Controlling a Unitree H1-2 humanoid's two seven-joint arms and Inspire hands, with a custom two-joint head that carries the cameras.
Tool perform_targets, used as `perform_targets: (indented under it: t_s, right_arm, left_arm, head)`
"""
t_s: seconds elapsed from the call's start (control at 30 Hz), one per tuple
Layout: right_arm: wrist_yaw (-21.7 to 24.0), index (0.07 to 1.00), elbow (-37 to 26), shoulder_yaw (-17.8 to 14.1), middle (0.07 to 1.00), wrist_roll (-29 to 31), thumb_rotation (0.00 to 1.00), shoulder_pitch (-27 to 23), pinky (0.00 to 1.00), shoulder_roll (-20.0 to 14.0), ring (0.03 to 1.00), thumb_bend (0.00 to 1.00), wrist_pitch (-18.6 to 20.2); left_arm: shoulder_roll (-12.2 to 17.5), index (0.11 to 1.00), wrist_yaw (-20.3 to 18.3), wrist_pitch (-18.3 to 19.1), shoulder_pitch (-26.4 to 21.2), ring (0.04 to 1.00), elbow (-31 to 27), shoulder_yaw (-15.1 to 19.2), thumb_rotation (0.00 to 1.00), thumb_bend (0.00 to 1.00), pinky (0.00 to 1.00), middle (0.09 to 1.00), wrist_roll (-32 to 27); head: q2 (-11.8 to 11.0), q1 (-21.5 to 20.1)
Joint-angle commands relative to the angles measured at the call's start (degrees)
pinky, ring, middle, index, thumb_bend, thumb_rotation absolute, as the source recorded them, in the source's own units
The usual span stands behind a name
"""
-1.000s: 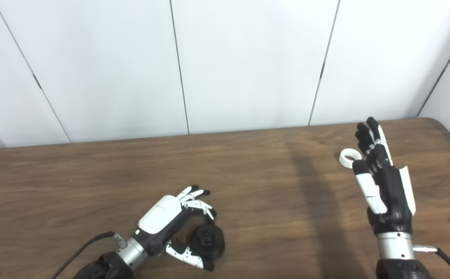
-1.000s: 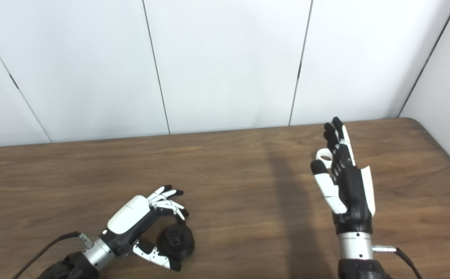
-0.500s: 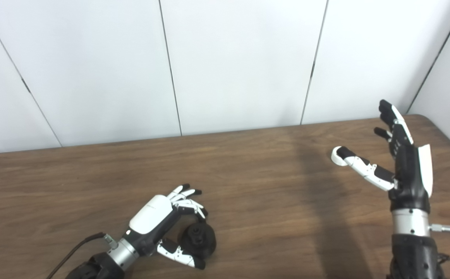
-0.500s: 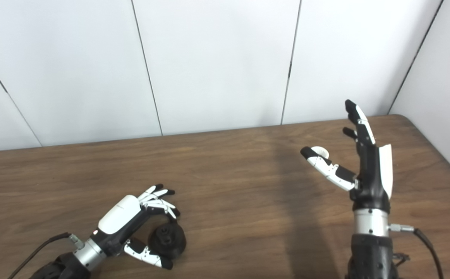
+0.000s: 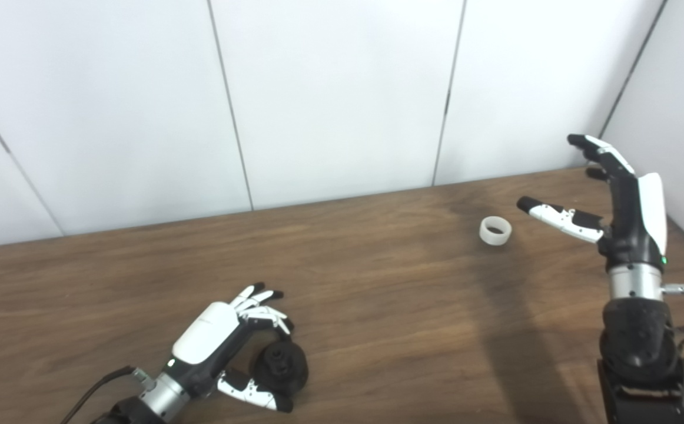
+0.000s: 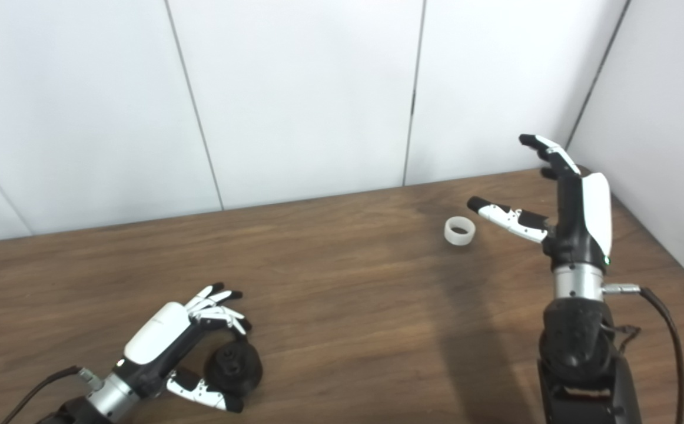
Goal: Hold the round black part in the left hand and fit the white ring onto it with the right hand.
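The round black part [image 5: 280, 366] rests on the wooden table [image 5: 377, 294] near the front left. My left hand [image 5: 224, 338] lies over it, thumb along its near side and fingers curled onto its far side. The white ring [image 5: 495, 231] lies flat on the table at the back right, also seen as the ring [image 6: 459, 230] in the right eye view. My right hand [image 5: 618, 200] is raised to the right of the ring, open, fingers stretched up. Its thumb points left at the ring and stops a little short of it.
White wall panels [image 5: 342, 94] stand just behind the table's back edge. The table's right edge and rounded corner [image 6: 654, 235] lie close to my right arm. A black cable [image 6: 666, 330] hangs from the right wrist, and another trails from the left wrist.
The camera has swung to the right. My right hand has drawn away to the right of the ring and closed a little, uncovering the ring. The left hand keeps its pose.
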Motion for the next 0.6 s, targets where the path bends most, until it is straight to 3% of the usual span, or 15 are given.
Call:
perform_targets:
  t_s: [0.0,0.23,0.43,0.57]
  right_arm:
    - [0.41,0.766,0.18,-0.25,0.839,0.70,0.28,-2.66,0.75,-2.86,0.852,0.73,-1.48]
    - [4.43,0.734,2.98,1.21,0.860,1.67,0.32,-3.09,0.81,-7.39,0.886,0.78,-0.22]
    - [5.55,0.708,5.52,3.11,0.863,1.00,0.27,-2.89,0.82,-9.30,0.885,0.82,-0.53]
    - [5.99,0.708,8.11,4.65,0.857,0.39,0.28,-3.12,0.79,-10.93,0.870,0.84,-2.66]
  left_arm:
    - [1.34,0.482,1.24,0.74,-0.40,0.923,1.07,-0.20,0.06,0.52,1.00,0.701,-1.02]
    - [1.47,0.482,2.02,0.74,-0.52,0.918,1.62,-0.38,0.06,0.52,1.00,0.703,-1.49]
    - [2.29,0.482,3.85,0.73,-0.97,0.922,2.35,-1.50,0.06,0.52,1.00,0.704,-1.64]
    - [2.84,0.483,3.88,0.73,-1.12,0.923,2.14,-1.86,0.06,0.52,1.00,0.707,-2.03]
  head:
    - [0.05,-0.02]
    - [-0.53,-1.21]
    - [-0.94,-2.50]
    - [-0.98,-2.69]
